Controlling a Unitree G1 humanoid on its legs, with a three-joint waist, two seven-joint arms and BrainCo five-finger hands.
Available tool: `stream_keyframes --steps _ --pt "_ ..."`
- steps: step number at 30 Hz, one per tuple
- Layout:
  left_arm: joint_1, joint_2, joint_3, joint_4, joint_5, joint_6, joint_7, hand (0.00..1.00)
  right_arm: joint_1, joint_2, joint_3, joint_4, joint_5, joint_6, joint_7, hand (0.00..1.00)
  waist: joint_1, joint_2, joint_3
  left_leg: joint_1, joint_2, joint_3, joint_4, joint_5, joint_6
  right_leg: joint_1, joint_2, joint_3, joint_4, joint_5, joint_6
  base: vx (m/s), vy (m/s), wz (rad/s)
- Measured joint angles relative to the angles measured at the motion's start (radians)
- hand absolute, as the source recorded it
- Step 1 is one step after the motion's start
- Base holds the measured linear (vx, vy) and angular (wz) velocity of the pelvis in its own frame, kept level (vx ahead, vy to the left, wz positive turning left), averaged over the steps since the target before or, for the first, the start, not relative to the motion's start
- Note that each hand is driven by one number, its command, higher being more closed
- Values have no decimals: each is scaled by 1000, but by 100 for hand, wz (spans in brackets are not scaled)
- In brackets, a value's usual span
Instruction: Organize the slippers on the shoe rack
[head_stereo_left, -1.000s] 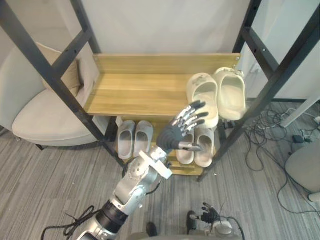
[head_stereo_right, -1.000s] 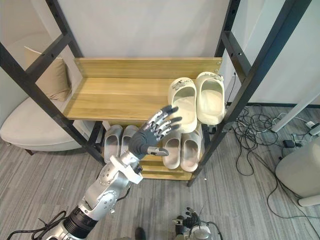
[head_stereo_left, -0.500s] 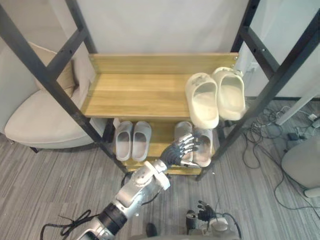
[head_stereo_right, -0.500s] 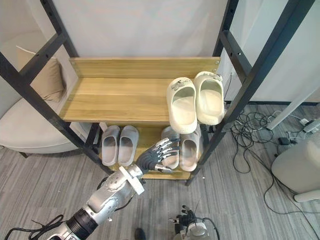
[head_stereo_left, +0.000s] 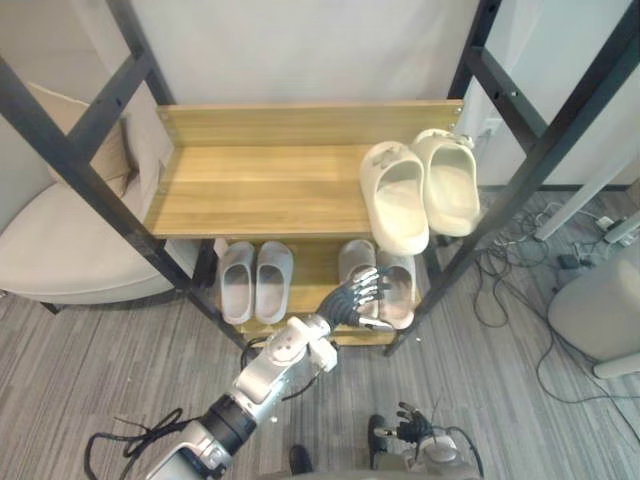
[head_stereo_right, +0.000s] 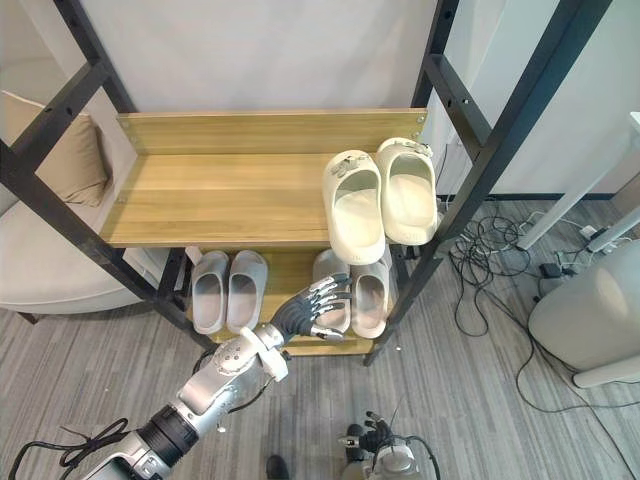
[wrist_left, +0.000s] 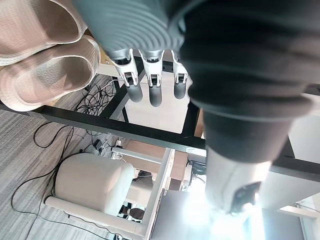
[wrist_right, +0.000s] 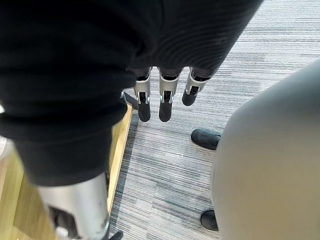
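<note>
My left hand (head_stereo_left: 356, 296) has dropped in the last second from the front edge of the top shelf (head_stereo_left: 260, 190) to the lower shelf, where it now hovers in front of the pale pair (head_stereo_left: 401, 291) at the right end. Its fingers are spread and relaxed, holding nothing. The head camera has shifted a little too, so I read the rack's apparent drift as my own motion. The cream slippers (head_stereo_left: 400, 203) sit side by side at the right end of the top shelf, exactly where they were, with the nearer one's heel poking past the front edge. A grey pair (head_stereo_left: 257, 282) stands neatly on the lower shelf to the left. My right hand (wrist_right: 166, 97) hangs idle over the floor, fingers straight and empty. I take the descent to mean the top pair is done and the lower right pair is next, though I might nudge that overhanging cream slipper back first.
</note>
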Motion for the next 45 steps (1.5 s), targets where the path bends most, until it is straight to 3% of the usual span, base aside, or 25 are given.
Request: stream_keyframes --steps 22,45 --pt "0 6 -113 -182 -4 -7 -25 0 -12 1 14 8 0 0 -2 0 2 1 0 22 -12 -32 -4 8 11 35 -15 -34 0 -2 4 -15 3 4" --pt "-100 -11 -135 -117 41 -14 27 0 -19 2 -20 26 2 3 -20 0 0 0 1 36 -14 -21 -24 14 11 36 -15 -26 0 -2 5 -1 2 -1"
